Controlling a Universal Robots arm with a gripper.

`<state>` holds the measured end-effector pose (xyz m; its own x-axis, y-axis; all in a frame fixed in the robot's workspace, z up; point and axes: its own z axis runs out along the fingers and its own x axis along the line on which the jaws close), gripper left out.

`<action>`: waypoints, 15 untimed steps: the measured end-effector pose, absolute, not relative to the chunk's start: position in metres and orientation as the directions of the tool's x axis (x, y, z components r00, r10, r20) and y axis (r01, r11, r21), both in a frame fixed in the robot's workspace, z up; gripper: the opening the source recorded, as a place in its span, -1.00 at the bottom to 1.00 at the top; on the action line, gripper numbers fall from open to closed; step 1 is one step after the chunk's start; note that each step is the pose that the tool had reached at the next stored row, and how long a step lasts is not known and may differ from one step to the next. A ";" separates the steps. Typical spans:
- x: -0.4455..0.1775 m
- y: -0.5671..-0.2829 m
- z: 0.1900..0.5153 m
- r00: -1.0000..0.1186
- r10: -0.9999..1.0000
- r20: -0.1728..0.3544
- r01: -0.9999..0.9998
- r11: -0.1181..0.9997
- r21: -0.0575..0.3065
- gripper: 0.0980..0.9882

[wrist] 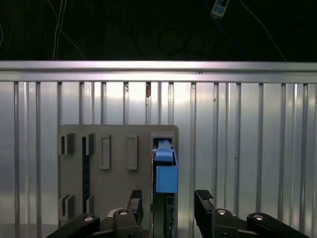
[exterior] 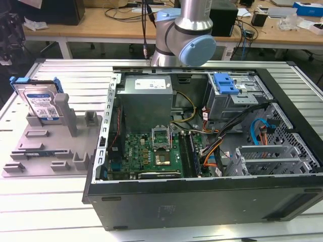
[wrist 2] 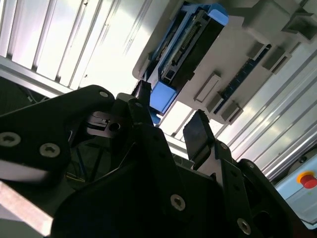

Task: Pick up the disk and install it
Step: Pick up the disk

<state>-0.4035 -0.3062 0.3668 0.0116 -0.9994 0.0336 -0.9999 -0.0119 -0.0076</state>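
Under the stand (exterior: 50,146) spreads a slatted metal table (exterior: 50,206), and just beside the stand, on the exterior view's right, lies an open computer case (exterior: 202,194) with its boards and cables showing. Beyond the case from the stand rises the arm (exterior: 184,35), silver with a pale blue joint cap. The stand itself is a flat grey block with slots and short posts. In its far slot, at the corner farthest from the case, the disk (exterior: 40,101) sits upright on edge, its printed label facing the exterior camera and blue rails along its rim. Above the stand, and clear of it, hangs the gripper (wrist: 168,198). In both wrist views its black fingers (wrist: 203,201) are spread apart with nothing between them, and the disk (wrist: 165,173) lies in line with the gap, not yet touched
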 end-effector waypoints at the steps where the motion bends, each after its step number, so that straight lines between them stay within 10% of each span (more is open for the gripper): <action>1: -0.403 -0.306 0.366 0.012 -0.999 0.034 -1.000 -0.012 -0.007 0.00; 15: -0.405 -0.306 0.351 0.012 -0.999 0.034 -1.000 -0.012 -0.007 0.00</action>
<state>-0.4045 -0.3062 0.3511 0.0116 -0.9994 0.0337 -0.9999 -0.0118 -0.0070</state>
